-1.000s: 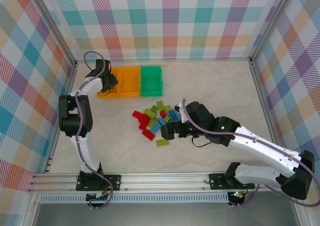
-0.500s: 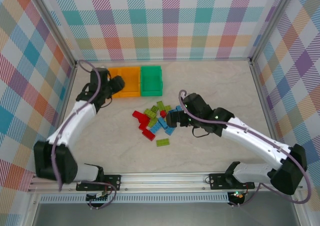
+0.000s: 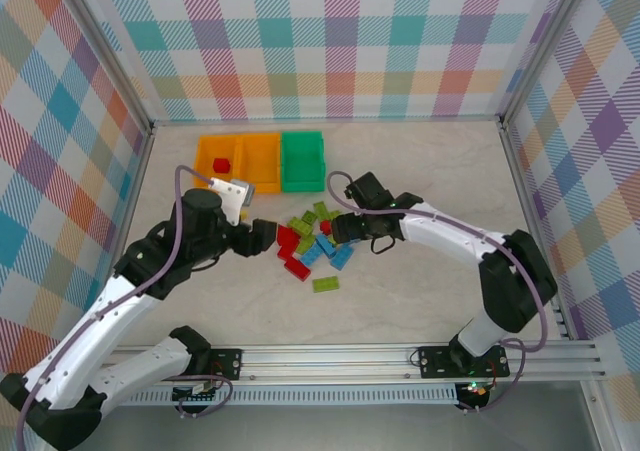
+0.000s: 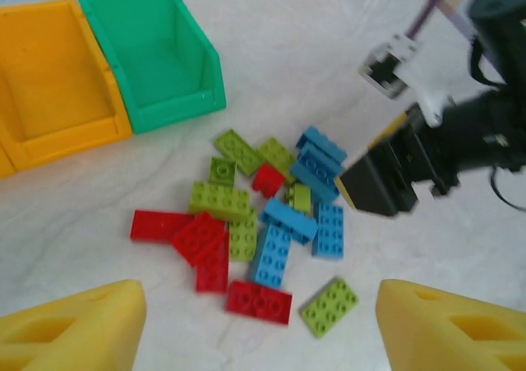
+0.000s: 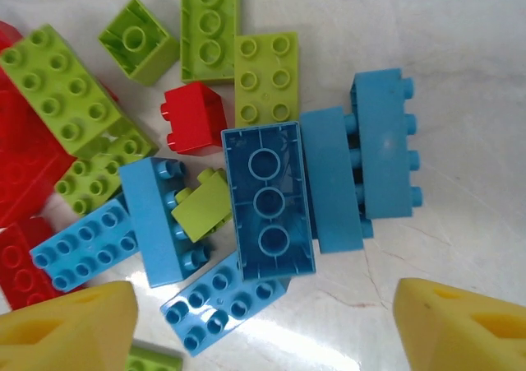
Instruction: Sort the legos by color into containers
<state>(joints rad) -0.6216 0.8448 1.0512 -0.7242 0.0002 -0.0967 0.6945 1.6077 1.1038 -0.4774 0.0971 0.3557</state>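
Light: I'm seeing bright, even overhead light, soft shadows.
Glare: I'm catching sheen on the tabletop [image 5: 345, 305].
Blur: I'm getting a smeared right gripper [image 4: 362, 182].

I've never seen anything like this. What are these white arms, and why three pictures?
These are two white robot arms bolted at the near edge of a table, the left arm and the right arm. One picture looks down from a fixed camera above them. The other two come from a small camera on each wrist, and the yellow wedges in their bottom corners are that arm's own jaws. On the table lies a pile of small studded plastic bricks in red, lime green and light blue. Behind it stand three open plastic bins in a row: a left orange bin, a middle orange bin and a green bin. One red brick lies in the left orange bin. Both pairs of jaws stand open by the pile, holding nothing.
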